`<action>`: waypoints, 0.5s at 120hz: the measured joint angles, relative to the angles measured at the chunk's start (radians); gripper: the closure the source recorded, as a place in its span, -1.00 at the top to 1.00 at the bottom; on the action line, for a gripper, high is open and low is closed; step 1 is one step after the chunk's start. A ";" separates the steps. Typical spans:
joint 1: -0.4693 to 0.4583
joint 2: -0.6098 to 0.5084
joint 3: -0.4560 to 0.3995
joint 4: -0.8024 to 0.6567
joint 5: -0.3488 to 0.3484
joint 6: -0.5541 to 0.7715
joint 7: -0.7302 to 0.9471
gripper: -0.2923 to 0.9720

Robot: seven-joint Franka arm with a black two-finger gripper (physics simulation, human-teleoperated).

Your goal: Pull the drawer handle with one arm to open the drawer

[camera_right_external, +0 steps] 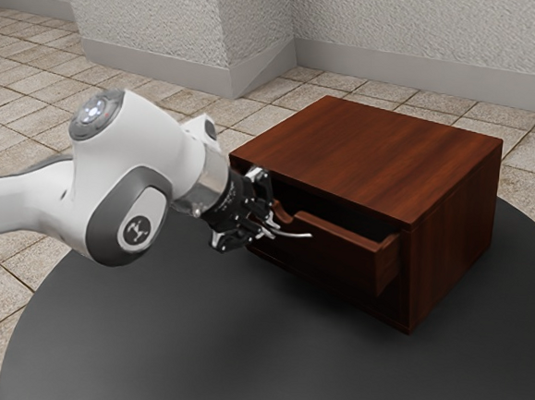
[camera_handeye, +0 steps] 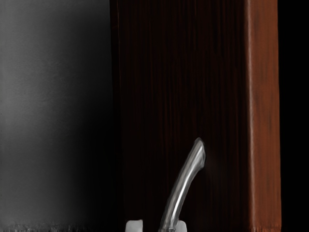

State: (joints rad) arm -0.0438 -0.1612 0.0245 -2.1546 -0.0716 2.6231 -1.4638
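One cabinet (camera_right_external: pixel 382 153) of dark red-brown wood grain, box-shaped, sits right of centre on a round, matte dark-grey tabletop (camera_right_external: pixel 237 346). Its single drawer (camera_right_external: pixel 356 253) stands partly pulled out toward the lower left. One handle (camera_right_external: pixel 295 232), a curved bar of polished metal, projects from the drawer front. The black tool (camera_right_external: pixel 268 220) is at the handle; its fingertips stand apart on either side of the bar, but its grip cannot be told. The glossy white arm (camera_right_external: pixel 120 188) carries one round emblem.
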 joint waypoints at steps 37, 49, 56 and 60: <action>-0.015 -0.042 0.000 -0.049 -0.003 -0.004 -0.002 -0.70; -0.014 -0.071 -0.001 -0.075 -0.004 -0.004 -0.002 -0.69; -0.013 -0.087 -0.001 -0.097 -0.005 -0.004 -0.003 -0.70; -0.013 -0.096 -0.001 -0.109 -0.005 -0.004 -0.003 -0.70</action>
State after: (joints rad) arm -0.0573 -0.2573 0.0231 -2.2632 -0.0764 2.6194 -1.4670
